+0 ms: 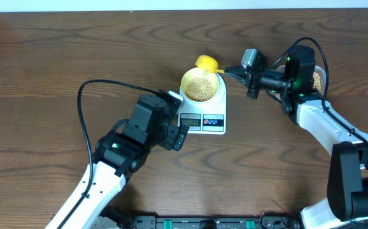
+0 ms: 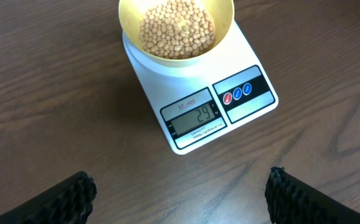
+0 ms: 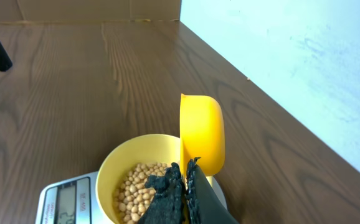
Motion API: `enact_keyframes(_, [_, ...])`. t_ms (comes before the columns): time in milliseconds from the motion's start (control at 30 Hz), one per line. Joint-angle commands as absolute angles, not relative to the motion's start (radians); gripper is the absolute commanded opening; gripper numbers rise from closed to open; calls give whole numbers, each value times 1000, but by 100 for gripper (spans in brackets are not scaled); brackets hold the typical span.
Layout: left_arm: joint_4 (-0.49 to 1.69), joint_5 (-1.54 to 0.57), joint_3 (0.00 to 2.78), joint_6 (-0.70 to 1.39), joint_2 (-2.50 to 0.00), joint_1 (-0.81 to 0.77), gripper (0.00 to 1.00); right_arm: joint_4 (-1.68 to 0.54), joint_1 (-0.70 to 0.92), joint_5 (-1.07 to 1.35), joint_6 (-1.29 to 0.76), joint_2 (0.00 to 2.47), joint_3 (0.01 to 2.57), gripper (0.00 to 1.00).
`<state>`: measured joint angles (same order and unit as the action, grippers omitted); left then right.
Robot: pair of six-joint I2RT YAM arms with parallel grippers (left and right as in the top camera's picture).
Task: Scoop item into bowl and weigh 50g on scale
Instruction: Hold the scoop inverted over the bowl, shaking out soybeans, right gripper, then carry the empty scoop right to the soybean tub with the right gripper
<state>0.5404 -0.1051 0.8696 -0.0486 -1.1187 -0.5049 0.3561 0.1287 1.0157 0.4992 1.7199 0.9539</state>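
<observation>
Right gripper [image 3: 185, 177] pinches yellow scoop [image 3: 202, 134], tipped just ahead at bowl [image 3: 113, 167] rim. Left gripper [image 2: 180, 196] spread; scale [image 2: 167, 81] just ahead.

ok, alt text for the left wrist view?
A white digital scale on a wooden table reads 29 on its display, with a pale yellow bowl of tan beans on its platform. The left gripper is open and empty, its black fingers at the bottom corners.

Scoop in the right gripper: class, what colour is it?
Bright yellow. The scoop shows best in the right wrist view.
</observation>
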Motion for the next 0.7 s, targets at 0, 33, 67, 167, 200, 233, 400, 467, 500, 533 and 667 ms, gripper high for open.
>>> enact_keyframes(0, [537,-96,870,-40,-1124,-501,89,354,139,1020,548,1728,953,1])
enact_keyframes(33, [537,-96,870,-40,-1124,-501,89,354,139,1024,547,1728,953,1])
enact_keyframes(67, [537,-96,870,-40,-1124,-501,89,354,139,1024,547,1728,953,1])
enact_keyframes(167, [537,-96,870,-40,-1124,-501,89,356,138,1023,539,1728,953,1])
enact_keyframes(200, [537,-96,870,-40,-1124,-501,89,360,138,1023,523,1728,953,1])
enact_keyframes(233, [537,-96,870,-40,-1124,-501,89,368,138,1023,490,1728,953,1])
enact_keyframes(400, [537,-96,870,-40,-1124,-501,89,461,138,1023,191,1728,953,1])
enact_keyframes(467, [537,-96,870,-40,-1124,-501,89,501,138,1023,65,1728,953,1])
enact_keyframes(500, [537,-96,870,-40,-1124,-501,89,521,138,1023,5,1728,953,1])
enact_keyframes(533, [537,-96,870,-40,-1124,-501,89,538,138,1020,-54,1728,953,1])
enact_keyframes(667, [537,-96,870,-40,-1124,-501,89,577,137,956,-279,1728,953,1])
